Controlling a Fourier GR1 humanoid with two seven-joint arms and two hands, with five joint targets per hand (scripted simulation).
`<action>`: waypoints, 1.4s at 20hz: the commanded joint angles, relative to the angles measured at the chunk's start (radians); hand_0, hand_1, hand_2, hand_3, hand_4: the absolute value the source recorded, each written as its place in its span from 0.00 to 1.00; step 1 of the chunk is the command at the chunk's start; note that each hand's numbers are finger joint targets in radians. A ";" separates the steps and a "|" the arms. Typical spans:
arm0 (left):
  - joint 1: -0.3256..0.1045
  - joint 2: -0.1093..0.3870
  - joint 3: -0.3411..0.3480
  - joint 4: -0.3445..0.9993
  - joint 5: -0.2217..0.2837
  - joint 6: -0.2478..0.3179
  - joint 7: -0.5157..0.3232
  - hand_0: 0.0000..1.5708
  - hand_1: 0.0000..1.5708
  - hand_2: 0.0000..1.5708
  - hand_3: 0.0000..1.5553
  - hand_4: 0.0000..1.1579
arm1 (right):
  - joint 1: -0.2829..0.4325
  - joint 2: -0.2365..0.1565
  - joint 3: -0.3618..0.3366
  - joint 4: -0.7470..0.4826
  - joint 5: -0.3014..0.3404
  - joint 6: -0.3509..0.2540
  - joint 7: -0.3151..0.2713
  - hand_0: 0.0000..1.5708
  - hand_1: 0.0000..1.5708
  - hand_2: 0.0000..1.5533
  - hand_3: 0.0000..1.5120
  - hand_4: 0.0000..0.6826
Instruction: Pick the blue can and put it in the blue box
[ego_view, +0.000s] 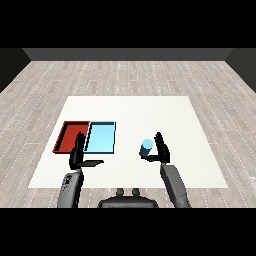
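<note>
A blue can (146, 147) stands upright on the white table (135, 115), right of centre. My right hand (161, 151) is just to its right, fingers straight up and thumb reaching under the can's near side; it is open and not curled round the can. The light blue tray (101, 137) lies to the left of the can, holding nothing. My left hand (77, 155) stands open in front of the trays, its fingers pointing up and overlapping the seam between them, thumb stretched to the right.
A red tray (69, 136) lies against the left side of the light blue tray. The table's near edge runs under both forearms.
</note>
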 joint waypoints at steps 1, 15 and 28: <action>0.064 0.007 -0.010 -0.047 -0.005 -0.010 0.016 0.00 0.00 0.00 0.00 0.00 | -0.042 0.007 -0.005 0.090 -0.035 -0.012 -0.052 0.00 0.00 0.00 0.00 0.00; -0.026 0.009 0.030 0.051 -0.010 0.012 -0.055 0.00 0.00 0.00 0.00 0.00 | -0.165 0.007 0.046 0.276 -0.154 -0.055 -0.101 0.00 0.00 0.00 0.00 0.00; -0.008 0.012 0.024 -0.015 0.005 -0.008 -0.005 0.00 0.00 0.00 0.00 0.00 | -0.182 0.007 0.038 0.293 -0.137 -0.035 -0.079 0.00 0.00 0.00 0.00 0.00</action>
